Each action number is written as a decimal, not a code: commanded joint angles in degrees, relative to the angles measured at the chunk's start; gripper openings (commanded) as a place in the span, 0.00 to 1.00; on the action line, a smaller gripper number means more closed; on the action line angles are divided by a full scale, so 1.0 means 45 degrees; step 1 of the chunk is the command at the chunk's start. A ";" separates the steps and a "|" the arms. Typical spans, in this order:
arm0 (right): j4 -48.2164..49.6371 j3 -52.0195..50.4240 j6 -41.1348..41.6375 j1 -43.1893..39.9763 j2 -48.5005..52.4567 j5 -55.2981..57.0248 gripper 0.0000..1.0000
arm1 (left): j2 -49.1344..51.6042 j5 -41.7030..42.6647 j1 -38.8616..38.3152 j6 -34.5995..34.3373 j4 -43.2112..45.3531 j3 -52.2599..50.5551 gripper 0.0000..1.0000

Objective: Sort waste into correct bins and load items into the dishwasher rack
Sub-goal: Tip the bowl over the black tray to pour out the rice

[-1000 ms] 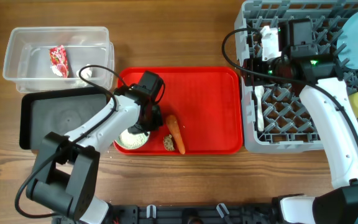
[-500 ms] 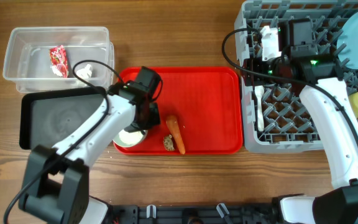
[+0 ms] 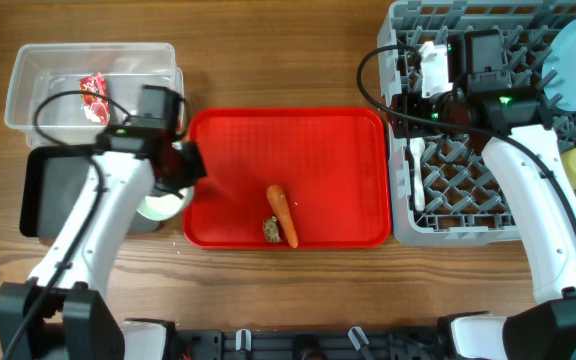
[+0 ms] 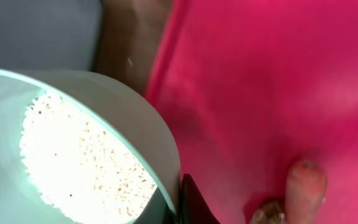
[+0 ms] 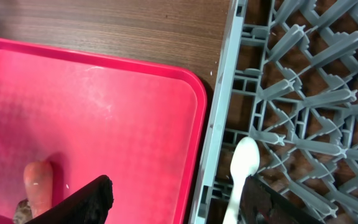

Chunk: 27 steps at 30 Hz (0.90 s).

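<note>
Your mint green bowl (image 3: 161, 208), with white rice grains (image 4: 79, 162) inside, is at the left edge of the red tray (image 3: 328, 150), over the right end of the black tray (image 3: 53, 195), and the left gripper (image 3: 176, 178) pinches its rim. On the red tray lie the carrot (image 3: 282, 213) and, just beside it, the brown food lump (image 3: 271, 230). Your right gripper (image 5: 179, 208) hangs over the left part of the dishwasher rack (image 3: 458, 180) with its fingers spread wide, near the white spoon (image 5: 242, 160).
</note>
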 commanded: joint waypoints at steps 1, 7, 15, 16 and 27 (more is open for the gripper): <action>0.0063 0.0058 0.0058 0.0044 0.0010 -0.0301 0.70 | -0.0321 0.1870 0.1506 0.1389 0.0563 0.0277 0.04; 0.0058 0.0058 0.0053 0.0044 0.0010 -0.0296 0.70 | -0.0321 0.3551 0.3497 0.1719 0.1496 0.0277 0.04; 0.0015 0.0058 0.0044 0.0044 0.0010 -0.0194 0.70 | -0.0267 0.6577 0.5727 0.2778 0.1948 0.0272 0.04; 0.0015 0.0058 0.0039 0.0044 0.0010 -0.0189 0.70 | -0.0228 0.6829 0.5974 0.2977 0.1923 0.0272 0.04; -0.0087 0.0058 0.0034 0.0044 0.0010 0.0151 0.70 | 0.0806 1.1531 0.8694 0.5833 0.1515 -0.0602 0.04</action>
